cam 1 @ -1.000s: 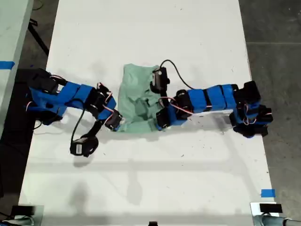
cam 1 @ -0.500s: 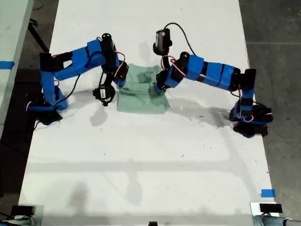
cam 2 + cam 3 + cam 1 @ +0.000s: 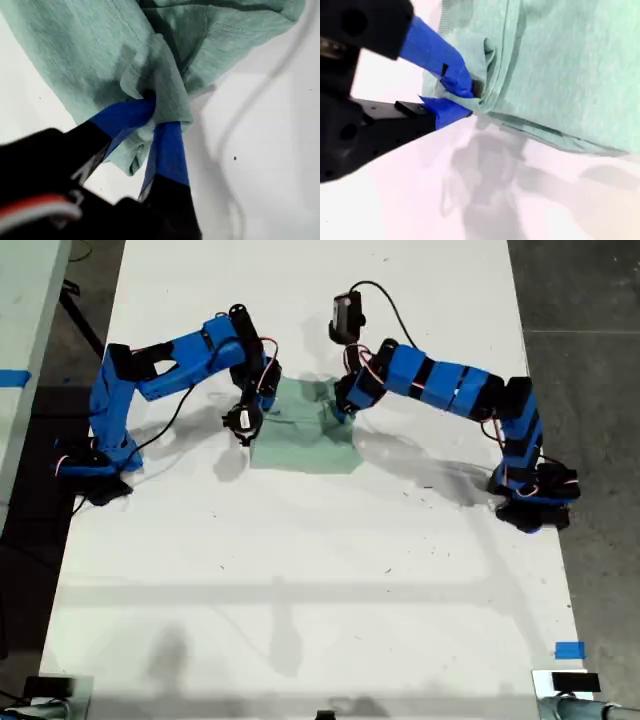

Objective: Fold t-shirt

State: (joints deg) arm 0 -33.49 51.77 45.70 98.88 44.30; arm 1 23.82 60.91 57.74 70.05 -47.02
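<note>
The pale mint-green t-shirt (image 3: pixel 300 445) lies as a compact folded rectangle on the white table (image 3: pixel 300 590), between two blue arms. One arm (image 3: pixel 170 355) reaches in from the exterior view's left and the other arm (image 3: pixel 440 385) from its right. Each meets a far corner of the cloth. In the first wrist view my first gripper (image 3: pixel 152 117) is shut on a bunched fold of the t-shirt (image 3: pixel 75 50). My second gripper (image 3: pixel 462 97) is shut on a layered edge of the t-shirt (image 3: pixel 560 65). The wrist views do not show which arm is which.
The arm bases (image 3: pixel 95 465) (image 3: pixel 530 495) stand at the table's two long edges, with dark floor beyond them. A blue tape mark (image 3: pixel 570 650) sits near the exterior view's lower right corner. Bare white tabletop stretches in front of and behind the shirt.
Both grippers have carried the shirt's near edge up and over to its far edge, away from the camera. The shirt now lies shorter, doubled over. Both arms are stretched farther out.
</note>
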